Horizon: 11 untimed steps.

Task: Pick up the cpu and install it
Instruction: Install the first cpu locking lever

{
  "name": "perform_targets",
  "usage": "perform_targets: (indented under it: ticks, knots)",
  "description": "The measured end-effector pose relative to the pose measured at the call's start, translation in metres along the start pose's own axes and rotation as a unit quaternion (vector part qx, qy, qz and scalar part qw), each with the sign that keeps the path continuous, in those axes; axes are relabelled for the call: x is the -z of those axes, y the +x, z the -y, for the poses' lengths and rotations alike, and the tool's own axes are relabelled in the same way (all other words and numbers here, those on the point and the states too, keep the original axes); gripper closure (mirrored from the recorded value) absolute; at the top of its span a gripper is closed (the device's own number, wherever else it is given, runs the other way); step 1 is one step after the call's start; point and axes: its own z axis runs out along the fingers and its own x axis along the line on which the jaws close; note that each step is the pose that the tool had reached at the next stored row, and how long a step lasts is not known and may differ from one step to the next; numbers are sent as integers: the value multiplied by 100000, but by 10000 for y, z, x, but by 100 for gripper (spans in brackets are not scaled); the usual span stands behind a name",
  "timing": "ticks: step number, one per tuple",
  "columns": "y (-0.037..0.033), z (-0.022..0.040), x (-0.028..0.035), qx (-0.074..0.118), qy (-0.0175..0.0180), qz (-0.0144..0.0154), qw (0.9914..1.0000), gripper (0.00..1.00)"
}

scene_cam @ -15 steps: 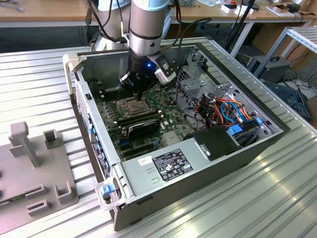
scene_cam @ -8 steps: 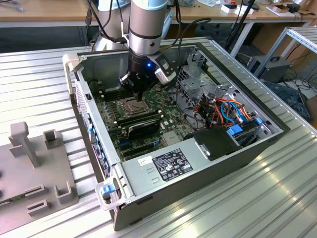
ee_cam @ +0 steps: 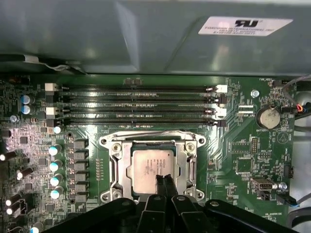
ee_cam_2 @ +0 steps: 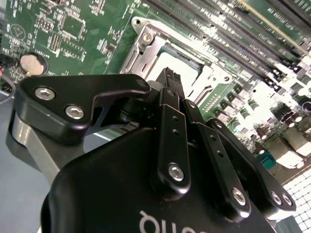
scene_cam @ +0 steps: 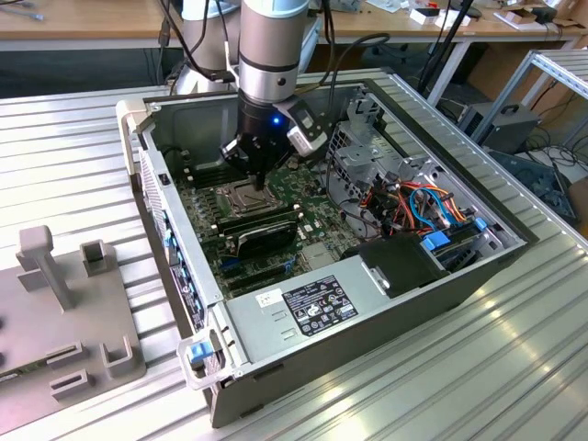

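The cpu [ee_cam: 146, 167], a small square chip with a dull silver top, lies flat inside the metal-framed socket [ee_cam: 119, 160] on the green motherboard [ee_cam: 233, 145]. In the first wrist view my gripper [ee_cam: 164, 180] hangs directly over the chip's near edge, its two black fingertips pressed together with nothing between them. The second wrist view also has the shut fingers [ee_cam_2: 171, 82] over the open socket frame [ee_cam_2: 146, 46]. In the exterior view the gripper [scene_cam: 258, 176] reaches down into the open computer case, just above the socket [scene_cam: 237, 195].
Several memory slots [ee_cam: 136, 104] run beside the socket, and a coin battery [ee_cam: 268, 116] sits nearby. A black oblong part [scene_cam: 262, 234] lies on the board close to the socket. The case walls [scene_cam: 138, 156], drive cage [scene_cam: 367, 147], cables [scene_cam: 418, 202] and power supply [scene_cam: 303, 308] surround the work area.
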Motion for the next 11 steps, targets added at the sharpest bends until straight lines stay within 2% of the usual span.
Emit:
perform_targets:
  ticks: [11]
  knots:
    - [20, 1, 16, 2, 39, 9, 100000, 89]
